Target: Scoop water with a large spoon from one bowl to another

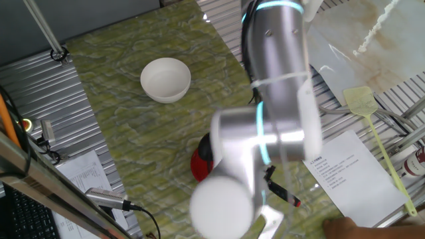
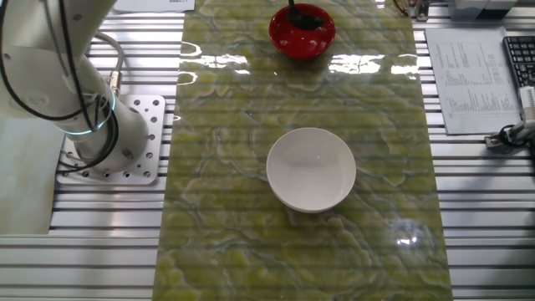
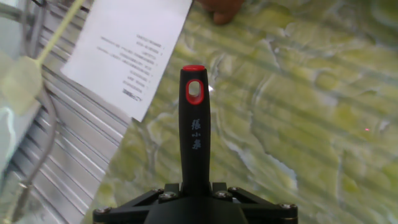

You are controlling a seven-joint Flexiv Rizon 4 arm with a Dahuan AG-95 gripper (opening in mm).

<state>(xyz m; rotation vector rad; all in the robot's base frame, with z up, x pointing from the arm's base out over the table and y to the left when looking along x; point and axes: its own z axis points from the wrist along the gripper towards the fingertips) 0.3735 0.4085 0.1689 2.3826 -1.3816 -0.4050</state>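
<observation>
The other fixed view gives you the clearest layout, so start there: the green marbled table mat runs down the middle, with the round plain white bowl near its centre and the glossy bright red bowl well apart at the far end. The scoop of the black long-handled ladle sits inside the red bowl, dark against its floor.

In the hand view you see the ladle's handle running straight out from the gripper, red-ringed hanging hole at the tip. The fingertips themselves are hidden under the black mount, but the handle emerges squarely from between them, so I judge them clamped on it.

On handling: the ladle looks like stiff moulded plastic, light when dry. The grip sits about midway along the ladle, so a full scoop will lever hard against the fingers (smooth plastic can twist in a pinch). Keep the scoop level and move slowly; water slops at any tilt.

One fixed view shows the arm covering most of the red bowl, and both bowls look light enough to slide on the shiny mat if the scoop knocks a rim.
</observation>
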